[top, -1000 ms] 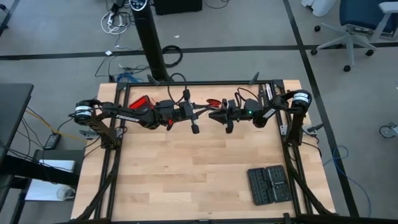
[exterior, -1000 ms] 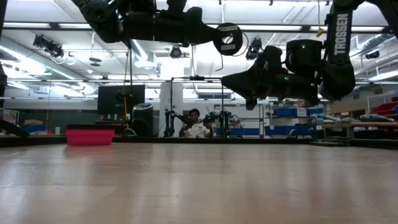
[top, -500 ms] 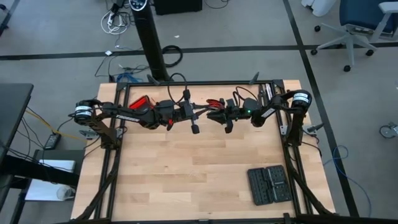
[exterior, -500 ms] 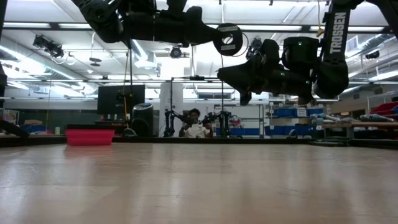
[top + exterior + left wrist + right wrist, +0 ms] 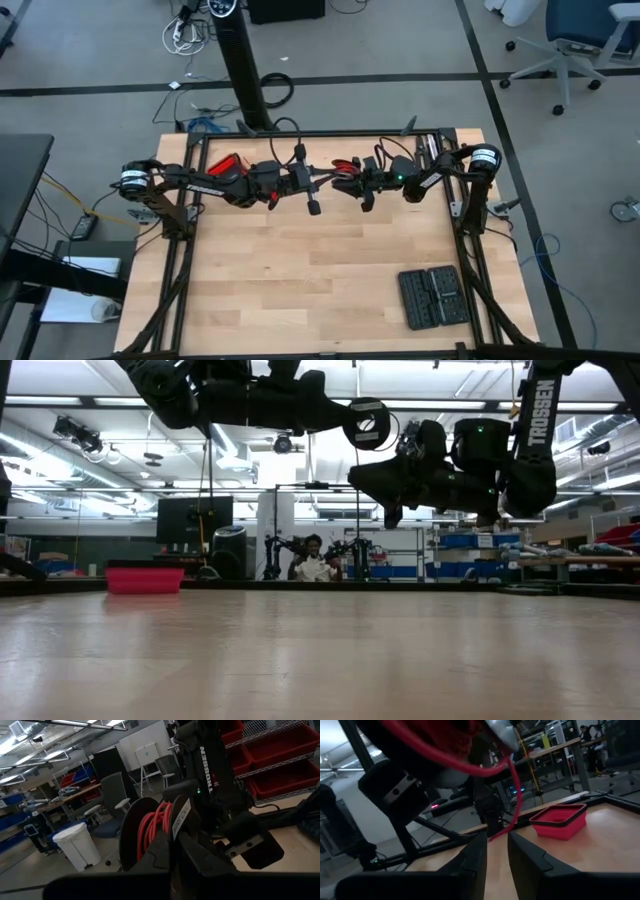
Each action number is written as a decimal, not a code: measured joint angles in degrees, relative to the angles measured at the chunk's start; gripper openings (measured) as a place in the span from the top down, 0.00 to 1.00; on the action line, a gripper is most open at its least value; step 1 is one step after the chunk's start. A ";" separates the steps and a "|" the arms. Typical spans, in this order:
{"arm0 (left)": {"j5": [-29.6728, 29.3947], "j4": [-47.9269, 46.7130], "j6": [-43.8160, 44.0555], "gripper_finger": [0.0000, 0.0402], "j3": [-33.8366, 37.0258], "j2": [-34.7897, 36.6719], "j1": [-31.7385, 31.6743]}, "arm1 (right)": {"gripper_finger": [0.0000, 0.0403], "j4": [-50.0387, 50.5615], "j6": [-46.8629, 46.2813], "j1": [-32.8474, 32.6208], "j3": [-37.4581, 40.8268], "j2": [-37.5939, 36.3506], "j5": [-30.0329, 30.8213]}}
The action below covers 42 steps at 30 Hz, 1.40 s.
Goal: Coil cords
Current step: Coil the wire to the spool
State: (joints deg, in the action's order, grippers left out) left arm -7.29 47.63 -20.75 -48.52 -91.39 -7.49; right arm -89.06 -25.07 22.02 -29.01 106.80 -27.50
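Note:
The red cord (image 5: 156, 826) is wound on a black spool (image 5: 131, 832) that bears a white label. My left gripper (image 5: 172, 845) is shut on the spool, high over the middle of the table's far half (image 5: 325, 178). One loose strand (image 5: 512, 785) leaves the coil and hangs down to its end (image 5: 492, 837). My right gripper (image 5: 497, 847) is open and faces the spool from the table's right (image 5: 347, 183). Its two fingers stand on either side of the strand's end. I see no touch. My left gripper pinches the spool's labelled flange (image 5: 181, 817) at its rim between the two fingers. The fingers lie level and come from the table's left. The spool is lifted clear of the table, standing on edge with its round face toward the table's near side.
A red square box (image 5: 228, 165) sits at the far left under the left arm and shows in the low view (image 5: 145, 580). A black flat tray (image 5: 432, 297) lies at the near right. Bare wood (image 5: 300, 280) fills the table's near half.
My right gripper has crept slightly up and toward the spool. The left gripper and the spool have kept still.

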 joint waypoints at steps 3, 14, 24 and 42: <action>0.00 -0.67 0.02 0.97 -0.02 0.00 0.00 | 0.80 0.08 -0.06 0.00 -0.01 0.00 -0.66; 0.00 -0.82 0.02 0.97 -0.01 0.00 0.00 | 0.84 0.06 -0.34 0.52 -0.31 -0.02 -0.18; 0.00 -0.81 0.02 0.97 0.00 0.00 0.00 | 0.87 0.07 -1.48 0.55 -0.38 -0.02 1.57; 0.00 -0.84 -0.01 0.97 0.01 0.00 0.00 | 0.94 0.17 -1.80 0.74 -2.56 -0.04 -0.90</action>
State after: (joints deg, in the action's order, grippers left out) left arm -7.29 46.78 -20.75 -48.51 -91.39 -7.49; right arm -88.88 -26.87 22.76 -31.57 106.76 -28.40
